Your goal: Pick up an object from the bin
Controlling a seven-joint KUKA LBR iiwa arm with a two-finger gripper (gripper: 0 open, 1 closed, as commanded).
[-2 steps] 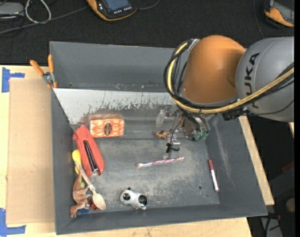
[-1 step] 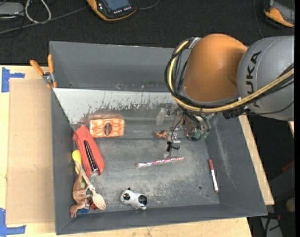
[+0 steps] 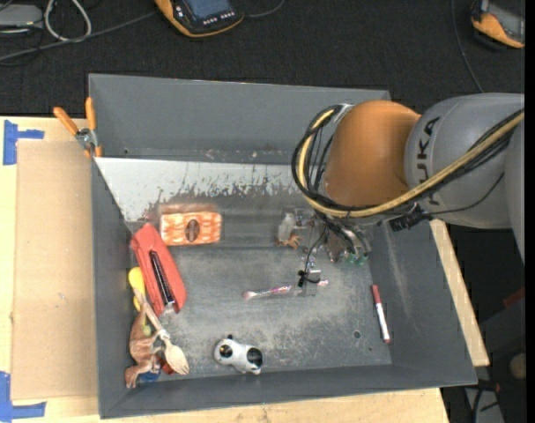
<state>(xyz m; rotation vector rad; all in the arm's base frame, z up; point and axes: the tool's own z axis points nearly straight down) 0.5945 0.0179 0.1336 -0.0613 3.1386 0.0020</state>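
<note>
Hand [image 3: 309,278] low at frame centre, at the right end of a thin pink stick [image 3: 267,293] on the grey bin [image 3: 249,139] floor; its opening and hold cannot be told. Red pen [image 3: 381,313] lies to the right, clear of it. Black-and-white toy [image 3: 238,354] below. Orange packet [image 3: 190,228], red case [image 3: 159,270] and a small heap [image 3: 152,351] at left.

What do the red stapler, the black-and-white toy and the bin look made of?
The red stapler is likely plastic-shelled: even saturated colour, slight sheen, a dark strip along it. The black-and-white toy looks like glossy moulded plastic or rubber, judging by its bright highlights; I cannot tell which. The bin is sheet metal, matte grey, with scratch marks along the back wall's foot.
</note>
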